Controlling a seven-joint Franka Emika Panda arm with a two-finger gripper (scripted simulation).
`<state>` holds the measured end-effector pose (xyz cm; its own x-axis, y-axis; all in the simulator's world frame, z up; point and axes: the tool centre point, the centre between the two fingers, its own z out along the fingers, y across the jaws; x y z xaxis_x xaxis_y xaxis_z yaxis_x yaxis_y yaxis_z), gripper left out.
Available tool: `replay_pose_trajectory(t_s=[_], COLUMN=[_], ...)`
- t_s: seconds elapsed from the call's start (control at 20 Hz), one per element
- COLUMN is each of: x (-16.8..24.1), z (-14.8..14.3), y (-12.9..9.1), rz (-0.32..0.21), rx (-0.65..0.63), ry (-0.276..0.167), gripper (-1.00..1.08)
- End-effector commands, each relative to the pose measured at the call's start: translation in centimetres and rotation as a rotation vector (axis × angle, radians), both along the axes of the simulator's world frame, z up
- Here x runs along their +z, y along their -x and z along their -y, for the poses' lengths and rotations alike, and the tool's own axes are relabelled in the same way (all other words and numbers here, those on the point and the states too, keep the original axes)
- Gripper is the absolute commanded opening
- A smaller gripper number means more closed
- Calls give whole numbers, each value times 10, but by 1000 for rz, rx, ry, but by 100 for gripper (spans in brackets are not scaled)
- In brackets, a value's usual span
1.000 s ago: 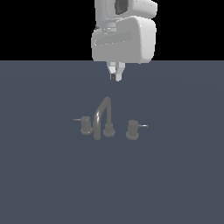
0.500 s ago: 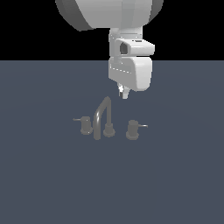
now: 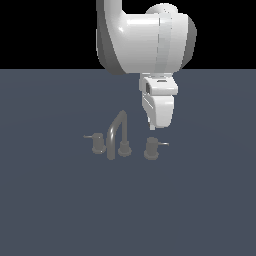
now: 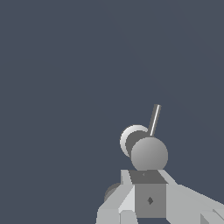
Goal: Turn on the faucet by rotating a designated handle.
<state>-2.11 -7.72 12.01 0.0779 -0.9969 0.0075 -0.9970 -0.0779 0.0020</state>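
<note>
The grey faucet's arched spout [image 3: 117, 134] stands on the dark floor between two stubby knobs. The handle [image 3: 151, 148] is the knob on the exterior view's right, and its thin pale lever rod [image 3: 162, 144] points right. My gripper [image 3: 151, 128] hangs just above and slightly behind this handle, its fingers together and holding nothing. In the wrist view the handle [image 4: 148, 153] shows from above with its rod [image 4: 154, 120], close in front of my gripper [image 4: 147, 181]. There is a small gap between the fingertips and the knob.
The twin knob [image 3: 98, 144] with a leftward rod [image 3: 89, 136] stands on the exterior view's left of the spout. The spout's round base [image 3: 124, 149] sits close beside the handle. The flat dark grey floor [image 3: 200, 210] spreads all around.
The arm has swung to the exterior view's right and come down, from above the spout to just over the right-hand knob. The faucet has not moved.
</note>
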Motion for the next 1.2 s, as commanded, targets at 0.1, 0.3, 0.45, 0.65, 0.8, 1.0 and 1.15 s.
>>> replay_pose_trajectory(t_s=[0.1, 0.3, 0.45, 0.65, 0.8, 1.0, 1.15], x=[-25, -42, -51, -56, -56, -36, -42], z=[18, 30, 36, 40, 40, 31, 38], y=[-8, -13, -15, -16, -16, -27, -13], rz=[1, 2, 2, 2, 2, 40, 29], rx=[-110, -185, -223, -247, -249, -229, -235], ry=[-1, -3, -4, -6, -7, -8, -8], gripper=[-100, -100, -100, -100, -100, -100, -100])
